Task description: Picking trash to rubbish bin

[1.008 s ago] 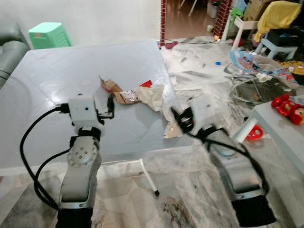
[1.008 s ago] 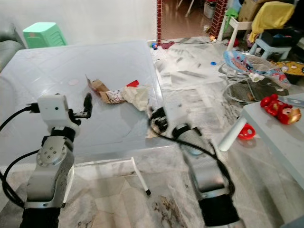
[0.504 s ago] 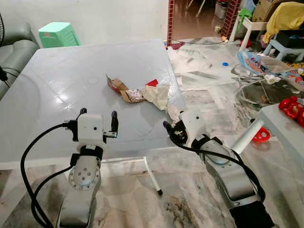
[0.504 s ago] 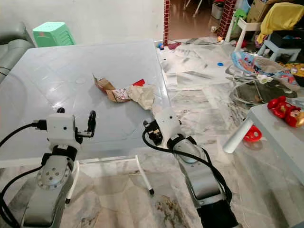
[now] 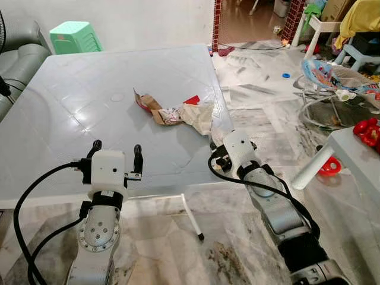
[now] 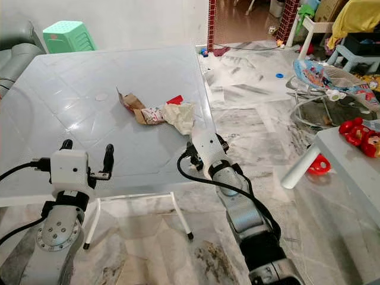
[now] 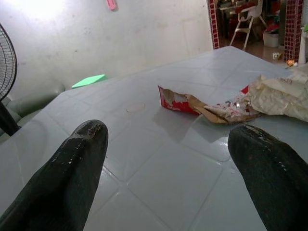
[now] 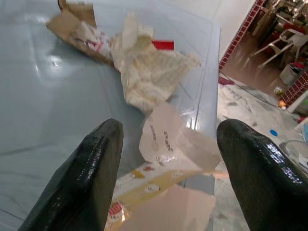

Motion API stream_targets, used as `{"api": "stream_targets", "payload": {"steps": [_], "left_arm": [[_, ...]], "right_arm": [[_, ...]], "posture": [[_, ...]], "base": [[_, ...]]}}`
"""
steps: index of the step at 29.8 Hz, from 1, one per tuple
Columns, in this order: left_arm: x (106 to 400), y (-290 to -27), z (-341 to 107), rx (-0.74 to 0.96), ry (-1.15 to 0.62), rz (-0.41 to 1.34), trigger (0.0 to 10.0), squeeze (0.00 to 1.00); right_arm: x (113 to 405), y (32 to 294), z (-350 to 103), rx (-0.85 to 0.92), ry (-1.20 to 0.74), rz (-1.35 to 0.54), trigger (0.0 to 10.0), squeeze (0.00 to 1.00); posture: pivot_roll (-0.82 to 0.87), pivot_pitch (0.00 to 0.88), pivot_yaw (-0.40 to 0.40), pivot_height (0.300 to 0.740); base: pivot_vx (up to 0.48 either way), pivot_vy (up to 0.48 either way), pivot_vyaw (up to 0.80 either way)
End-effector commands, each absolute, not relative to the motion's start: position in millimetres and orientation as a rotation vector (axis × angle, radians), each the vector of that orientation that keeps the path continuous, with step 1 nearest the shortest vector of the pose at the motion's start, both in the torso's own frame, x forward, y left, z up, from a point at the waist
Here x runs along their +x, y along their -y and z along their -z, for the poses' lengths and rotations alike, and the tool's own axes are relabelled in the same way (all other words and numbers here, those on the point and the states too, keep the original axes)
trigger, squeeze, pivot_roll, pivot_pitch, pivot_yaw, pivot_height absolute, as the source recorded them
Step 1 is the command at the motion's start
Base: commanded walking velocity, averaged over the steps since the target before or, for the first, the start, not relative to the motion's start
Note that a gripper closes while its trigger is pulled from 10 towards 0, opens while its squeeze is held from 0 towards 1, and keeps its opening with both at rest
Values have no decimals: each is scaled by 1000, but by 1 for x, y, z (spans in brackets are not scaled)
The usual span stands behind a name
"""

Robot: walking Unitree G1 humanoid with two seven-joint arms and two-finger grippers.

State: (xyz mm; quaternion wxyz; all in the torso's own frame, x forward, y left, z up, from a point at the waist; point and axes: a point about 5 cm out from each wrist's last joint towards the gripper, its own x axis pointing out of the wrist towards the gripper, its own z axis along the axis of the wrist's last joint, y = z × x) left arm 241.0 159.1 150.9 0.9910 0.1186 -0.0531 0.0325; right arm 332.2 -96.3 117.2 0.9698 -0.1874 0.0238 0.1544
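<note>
On the pale grey table [image 5: 77, 77] lies a heap of trash: a torn red-and-brown carton [image 5: 148, 104] and crumpled white paper [image 5: 199, 116]. A white-and-yellow wrapper [image 8: 166, 144] hangs at the table's right edge. My right gripper [image 8: 166, 159] is open at that edge, one finger on each side of the wrapper. In the head view it sits at the table's right edge [image 5: 215, 157], mostly behind its white wrist. My left gripper [image 5: 116, 152] is open over the table's front part, short of the carton [image 7: 180, 102], with nothing between its fingers.
A green stool [image 5: 74, 37] and a grey sofa [image 5: 18, 59] stand behind the table on the left. To the right are a white low table [image 5: 356, 160] with red toys [image 5: 368, 130], a baby bouncer [image 5: 332, 77] and a red ring [image 5: 328, 167] on the marble floor.
The whole view has shifted. My left gripper has drawn back from the trash toward the table's front edge. My right wrist has turned and now sits at the table's right edge by the wrapper.
</note>
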Motion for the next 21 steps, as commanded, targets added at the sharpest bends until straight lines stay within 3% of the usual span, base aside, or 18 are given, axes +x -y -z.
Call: {"api": "stream_targets", "payload": {"steps": [1,4,5,6,7,21], "left_arm": [[240,-158,-153,251,111,-56,10000,0],[241,-158,-154,255,113,-63,10000,0],[242,-159,-155,254,114,-65,10000,0],[242,-159,-155,253,115,-65,10000,0],[243,-159,-155,252,116,-64,10000,0],[245,-152,-155,228,122,-74,10000,0]], "right_arm": [[337,96,-118,-382,-44,-299,10000,0],[340,93,-111,-369,-78,-313,10000,0],[341,91,-109,-354,-88,-326,4667,0],[341,90,-108,-349,-90,-330,4667,0],[341,88,-108,-329,-93,-336,0,0],[348,80,-113,-228,-88,-409,0,0]], "posture": [[150,98,7,740],[152,96,3,740],[153,94,1,740],[153,94,1,740],[153,93,-2,740],[130,107,-42,740]], "base": [[0,0,0],[0,0,0],[0,0,0],[0,0,0],[0,0,0],[0,0,0]]}}
